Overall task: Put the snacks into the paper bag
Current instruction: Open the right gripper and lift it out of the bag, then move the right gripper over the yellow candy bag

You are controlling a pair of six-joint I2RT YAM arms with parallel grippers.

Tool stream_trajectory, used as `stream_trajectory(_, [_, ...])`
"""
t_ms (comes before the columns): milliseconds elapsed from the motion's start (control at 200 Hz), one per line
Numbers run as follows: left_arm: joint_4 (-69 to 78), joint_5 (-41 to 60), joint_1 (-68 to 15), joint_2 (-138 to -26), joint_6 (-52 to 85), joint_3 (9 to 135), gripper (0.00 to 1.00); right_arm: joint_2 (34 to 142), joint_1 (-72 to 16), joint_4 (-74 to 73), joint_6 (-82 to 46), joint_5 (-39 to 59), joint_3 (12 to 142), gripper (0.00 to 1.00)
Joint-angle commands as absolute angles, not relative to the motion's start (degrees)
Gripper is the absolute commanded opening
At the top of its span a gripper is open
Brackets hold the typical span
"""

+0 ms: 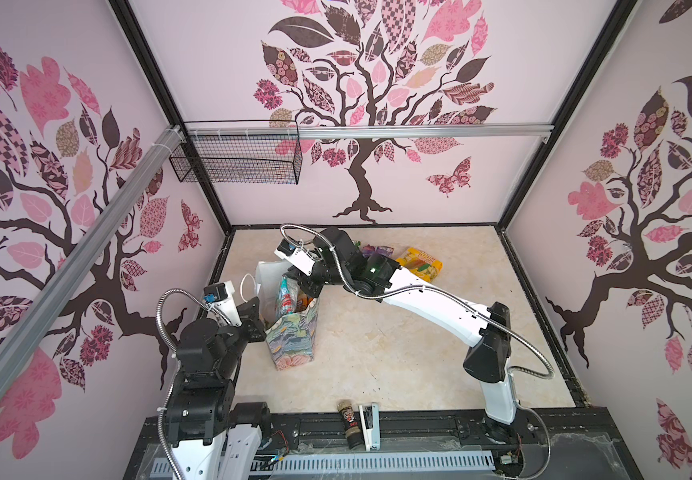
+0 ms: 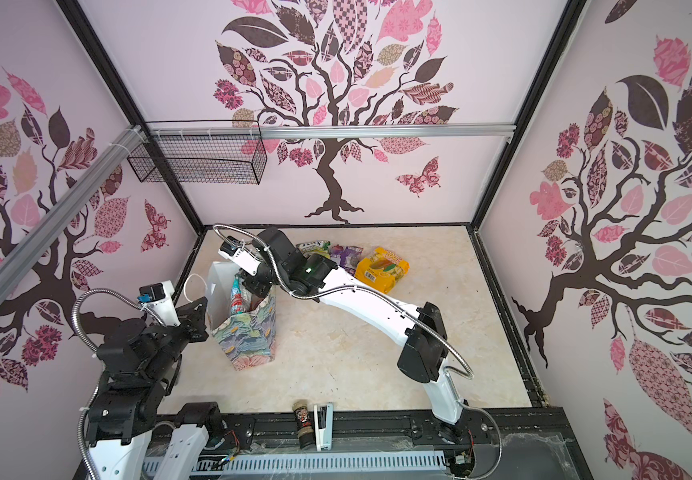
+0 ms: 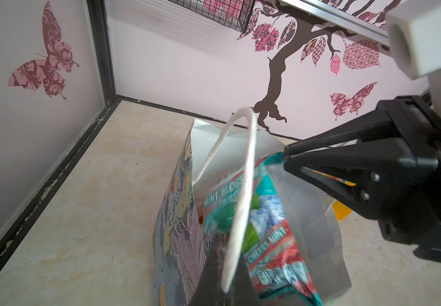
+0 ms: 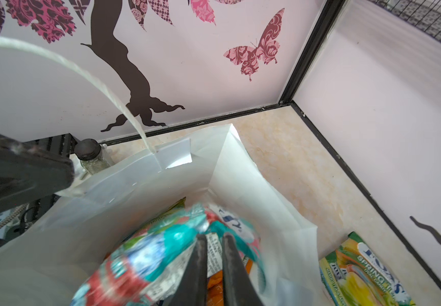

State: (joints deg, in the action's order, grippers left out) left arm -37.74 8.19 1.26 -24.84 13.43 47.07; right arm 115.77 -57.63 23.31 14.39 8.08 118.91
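Teal packet (image 4: pixel 145 254), blurred, stands half-hidden in paper bag (image 4: pixel 237 169).

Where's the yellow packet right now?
In both top views, the yellow packet lies on the table toward the back, right of centre, beside the purple packets and behind the right arm, outside the paper bag.

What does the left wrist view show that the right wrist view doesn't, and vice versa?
Left wrist only: the floral outside of the paper bag and the right gripper from the side. Right wrist only: a green-yellow packet lying beside the bag, and a dark-capped jar. Both: the teal packet inside the bag and a white cord handle.
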Motion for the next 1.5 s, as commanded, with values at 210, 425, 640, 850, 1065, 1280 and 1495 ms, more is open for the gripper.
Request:
stream_trajectory(210, [-35.3,8.6,1.6,-25.1,12.8,46.5,0.00,114.0,-57.5,22.6,14.3,6.3,121.1,0.26])
stream_trajectory(425, [-35.4,8.4,1.5,-25.3,12.9,46.6,0.00,111.5,-57.6,23.1,13.2,7.8,120.8,0.27])
stream_trajectory(640, [-35.8,7.9,1.6,-25.4,13.3,46.6,0.00,109.6,-58.0,22.1,13.2,7.3,118.6,0.26])
stream_trajectory(850, [-35.9,7.4,1.6,-24.9,13.9,46.3,0.00,99.3,-58.0,12.2,10.7,3.7,106.2,0.27])
stream_trajectory(1065, [-36.1,7.6,1.6,-25.4,14.9,46.0,0.00,87.8,-58.0,7.4,6.4,2.0,94.7,0.32])
stream_trajectory(1280, [-36.7,6.6,1.6,-25.6,14.7,46.0,0.00,79.8,-58.0,7.5,3.8,-0.9,85.8,0.48])
stream_trajectory(1495, [-36.8,7.3,1.6,-26.1,15.1,45.9,0.00,71.2,-57.2,2.2,0.0,-7.0,72.4,1.00])
